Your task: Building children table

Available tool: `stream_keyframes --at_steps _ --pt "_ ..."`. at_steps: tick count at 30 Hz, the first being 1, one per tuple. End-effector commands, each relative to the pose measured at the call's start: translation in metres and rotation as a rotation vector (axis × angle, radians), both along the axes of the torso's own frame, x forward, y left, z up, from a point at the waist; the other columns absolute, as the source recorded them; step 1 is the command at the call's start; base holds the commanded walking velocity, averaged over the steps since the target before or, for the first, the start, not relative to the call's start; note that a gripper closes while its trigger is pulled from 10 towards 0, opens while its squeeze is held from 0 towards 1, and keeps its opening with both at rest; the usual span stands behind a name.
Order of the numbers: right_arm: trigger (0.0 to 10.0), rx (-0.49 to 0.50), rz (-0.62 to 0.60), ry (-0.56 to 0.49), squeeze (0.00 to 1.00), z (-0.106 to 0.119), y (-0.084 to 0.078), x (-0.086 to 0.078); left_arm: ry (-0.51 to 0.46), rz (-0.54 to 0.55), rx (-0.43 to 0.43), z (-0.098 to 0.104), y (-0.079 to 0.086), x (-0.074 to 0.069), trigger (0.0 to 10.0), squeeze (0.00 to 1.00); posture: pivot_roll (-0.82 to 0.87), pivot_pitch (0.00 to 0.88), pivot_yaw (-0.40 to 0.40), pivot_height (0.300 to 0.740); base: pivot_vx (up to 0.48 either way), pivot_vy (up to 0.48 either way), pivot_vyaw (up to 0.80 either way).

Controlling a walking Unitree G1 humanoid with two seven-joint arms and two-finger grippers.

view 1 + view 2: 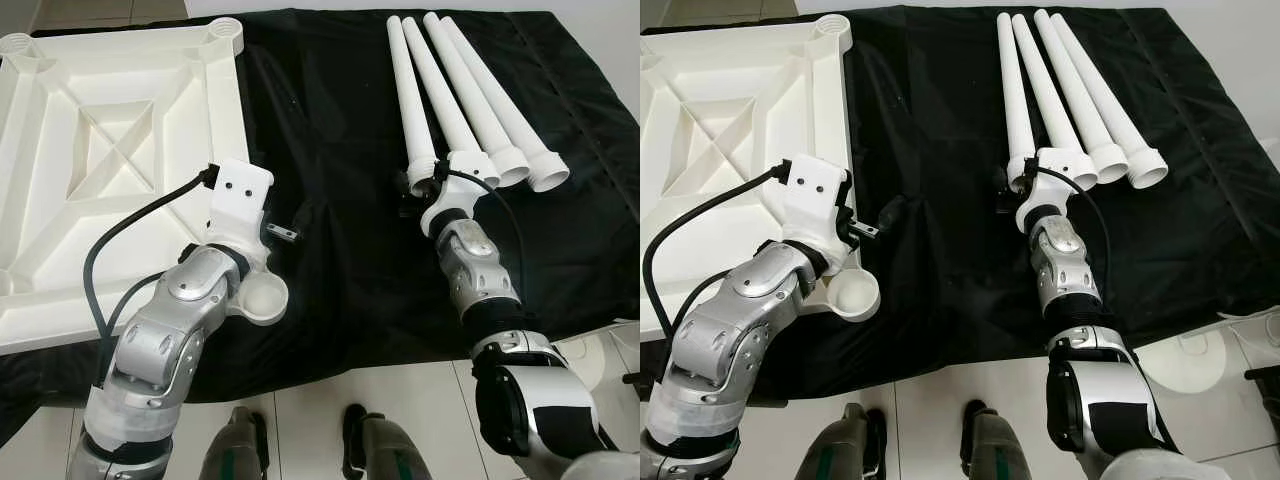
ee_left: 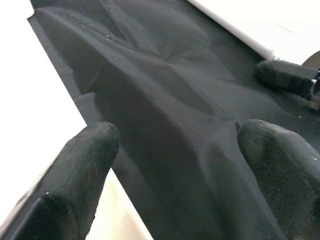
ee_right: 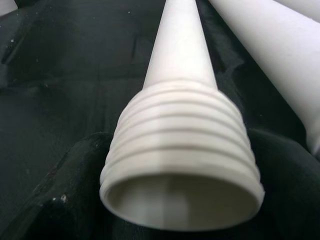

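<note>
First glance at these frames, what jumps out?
Four white table legs lie side by side on the black cloth, threaded ends toward the robot. The right gripper has its fingers on either side of the leftmost leg. On the robot's left lies the upturned white tabletop, the open left gripper beside it.
</note>
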State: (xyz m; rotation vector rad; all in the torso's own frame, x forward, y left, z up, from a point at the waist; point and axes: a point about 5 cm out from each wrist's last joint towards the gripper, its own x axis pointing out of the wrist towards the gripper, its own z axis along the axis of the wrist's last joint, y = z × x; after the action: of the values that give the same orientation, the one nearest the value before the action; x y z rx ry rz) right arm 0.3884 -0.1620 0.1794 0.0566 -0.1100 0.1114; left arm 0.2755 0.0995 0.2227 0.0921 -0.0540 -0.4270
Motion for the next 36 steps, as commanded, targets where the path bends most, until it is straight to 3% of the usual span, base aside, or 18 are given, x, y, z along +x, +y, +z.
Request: stream_keyframes --at_steps 1,2,3,4,17,18,20,24,26,28,31,34,36 --pt "10.0 -0.002 -0.002 0.024 0.0 -0.006 0.0 0.001 0.017 -0.056 0.009 -0.001 -0.001 -0.003 10.0 0.0 0.12 0.258 0.013 0.74 0.0 0.0 0.0" --pt "5.7 0.002 -0.001 0.014 0.0 -0.003 0.0 0.002 0.018 -0.052 0.01 -0.001 0.0 -0.002 10.0 0.0 0.12 0.256 0.015 0.74 0.0 0.0 0.0" --pt "5.7 0.002 -0.001 0.014 0.0 -0.003 0.0 0.002 0.018 -0.052 0.01 -0.001 0.0 -0.002 10.0 0.0 0.12 0.256 0.015 0.74 0.0 0.0 0.0" --pt "0.0 0.002 0.002 0.007 0.0 -0.002 -0.001 0.003 0.02 -0.05 0.01 0.0 0.0 -0.002 10.0 0.0 0.12 0.256 0.015 0.74 0.0 0.0 0.0" --pt "0.0 -0.005 0.034 -0.081 0.0 0.003 0.003 -0.001 0.019 -0.043 0.015 0.0 -0.001 0.0 10.0 0.0 0.1 0.239 0.018 0.74 0.0 0.0 0.0" --pt "10.0 -0.016 0.026 -0.138 0.0 0.007 0.0 -0.006 0.016 -0.044 0.01 0.001 -0.003 0.002 10.0 0.0 0.08 0.227 0.018 0.74 0.0 0.0 0.0" --pt "10.0 -0.029 -0.037 -0.248 0.0 0.017 -0.013 -0.014 0.016 -0.05 0.002 0.001 -0.005 0.003 10.0 0.0 0.07 0.223 0.019 0.74 0.0 0.0 0.0" --pt "10.0 -0.032 -0.128 -0.316 0.0 0.026 -0.031 -0.021 0.013 -0.06 -0.004 0.002 -0.006 0.004 10.0 0.0 0.06 0.22 0.019 0.74 0.0 0.0 0.0" --pt "10.0 -0.032 -0.128 -0.316 0.0 0.026 -0.031 -0.021 0.013 -0.06 -0.004 0.002 -0.006 0.004 10.0 0.0 0.06 0.22 0.019 0.74 0.0 0.0 0.0" --pt "10.0 -0.064 -0.268 -0.361 0.0 0.032 -0.053 -0.03 0.013 -0.063 -0.008 0.002 -0.007 0.005 10.0 0.0 0.04 0.217 0.019 0.74 0.0 0.0 0.0" --pt "10.0 -0.083 -0.349 -0.373 0.0 0.033 -0.066 -0.037 0.013 -0.062 -0.011 0.002 -0.007 0.006 10.0 0.0 0.03 0.214 0.019 0.74 0.0 0.0 0.0" --pt "10.0 -0.108 -0.501 -0.372 0.0 0.03 -0.091 -0.053 0.013 -0.061 -0.018 0.002 -0.008 0.007 10.0 0.0 0.03 0.214 0.018 0.74 0.0 0.0 0.0" --pt "10.0 -0.107 -0.525 -0.368 0.0 0.029 -0.096 -0.057 0.013 -0.061 -0.019 0.002 -0.008 0.007 10.0 0.0 0.03 0.214 0.018 0.74 0.0 0.0 0.0"
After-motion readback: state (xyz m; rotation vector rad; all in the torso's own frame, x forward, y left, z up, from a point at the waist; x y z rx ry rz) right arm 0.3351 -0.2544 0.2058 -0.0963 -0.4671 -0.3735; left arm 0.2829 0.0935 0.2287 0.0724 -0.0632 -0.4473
